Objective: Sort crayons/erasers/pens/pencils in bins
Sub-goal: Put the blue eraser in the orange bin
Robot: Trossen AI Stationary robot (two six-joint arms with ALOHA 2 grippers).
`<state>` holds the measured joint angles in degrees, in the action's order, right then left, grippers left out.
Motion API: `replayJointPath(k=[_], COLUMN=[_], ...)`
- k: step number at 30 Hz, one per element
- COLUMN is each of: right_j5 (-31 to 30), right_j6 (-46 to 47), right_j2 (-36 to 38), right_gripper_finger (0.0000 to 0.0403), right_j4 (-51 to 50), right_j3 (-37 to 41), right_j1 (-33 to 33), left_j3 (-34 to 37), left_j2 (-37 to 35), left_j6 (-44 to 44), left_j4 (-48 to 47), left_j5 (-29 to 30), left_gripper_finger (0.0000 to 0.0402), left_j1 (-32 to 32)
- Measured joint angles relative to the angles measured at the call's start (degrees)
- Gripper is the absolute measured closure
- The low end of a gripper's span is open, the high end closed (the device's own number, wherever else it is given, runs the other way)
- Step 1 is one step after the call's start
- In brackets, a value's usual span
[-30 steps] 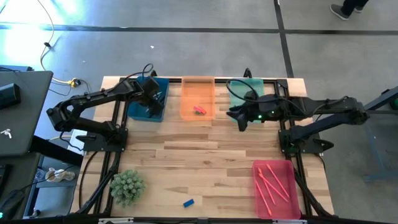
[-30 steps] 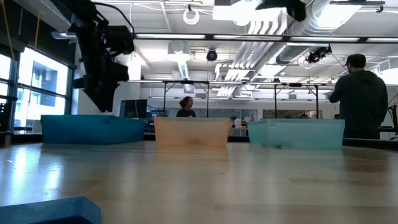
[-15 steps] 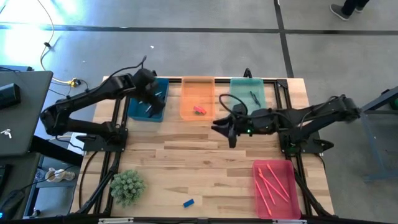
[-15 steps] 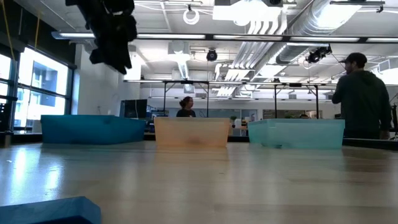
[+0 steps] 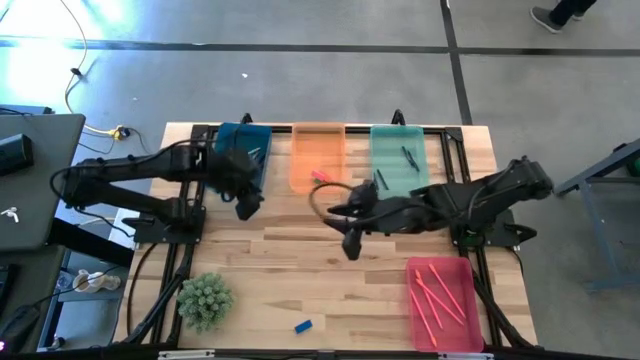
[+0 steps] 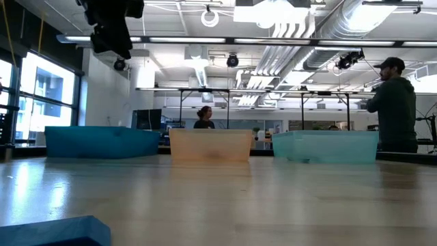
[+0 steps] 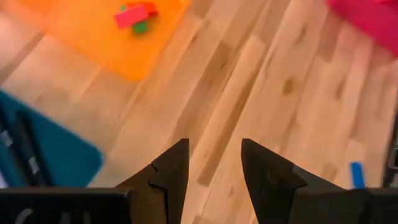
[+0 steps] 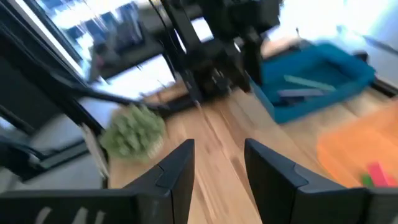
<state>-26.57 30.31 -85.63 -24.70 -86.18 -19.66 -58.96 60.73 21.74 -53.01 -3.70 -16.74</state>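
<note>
Both arms are pulling back from the far bins, the right gripper now hovering released over mid-table, the left gripper released beside the blue bin, while a blue eraser is lying near the front edge.

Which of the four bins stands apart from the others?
The pink-red bin, alone at the table's near right corner; the blue, orange and teal-green bins line the far edge.

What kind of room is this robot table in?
Probably a big workshop or robot lab. The low view shows bare pipes and ducts under the ceiling, metal frames behind the wooden table, and a person standing at work off to one side.
</note>
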Motion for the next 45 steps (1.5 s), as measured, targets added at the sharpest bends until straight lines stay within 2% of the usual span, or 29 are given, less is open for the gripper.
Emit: replayJointPath(k=[6,12,19,31,35,40,45], right_j5=[3.3,6.0,9.2,9.5,10.4,16.7,17.1], right_j6=[2.5,-1.1,-2.3,-2.3,-0.7,0.7,0.4], right_j2=[-8.7,-16.2,-21.0,-24.7,-25.4,-25.7,-25.7], right_gripper_finger=[0.027,0.027,0.027,0.027,0.027,0.027,0.027], right_j4=[-16.5,-24.4,-25.3,-25.6,-25.6,-24.7,-23.7], right_j3=[-12.1,-19.1,-21.3,-21.3,-21.3,-21.3,-21.3], right_j1=[-0.3,-1.5,-3.5,-7.4,-7.8,-7.4,-7.4], left_j3=[0.0,0.0,0.0,0.0,0.0,0.0,0.1], left_j2=[0.0,0.0,0.0,0.0,0.1,0.7,2.0], left_j6=[4.8,10.8,15.6,24.1,28.5,33.7,38.2], left_j4=[-6.2,-10.6,-10.6,-10.5,-10.5,-10.5,-10.5], left_j5=[6.8,9.0,10.5,10.6,10.8,12.4,14.0], left_gripper_finger=[0.0268,0.0268,0.0268,0.0268,0.0268,0.0268,0.0268], left_j1=[6.0,10.5,13.4,17.5,20.6,25.7,30.8])
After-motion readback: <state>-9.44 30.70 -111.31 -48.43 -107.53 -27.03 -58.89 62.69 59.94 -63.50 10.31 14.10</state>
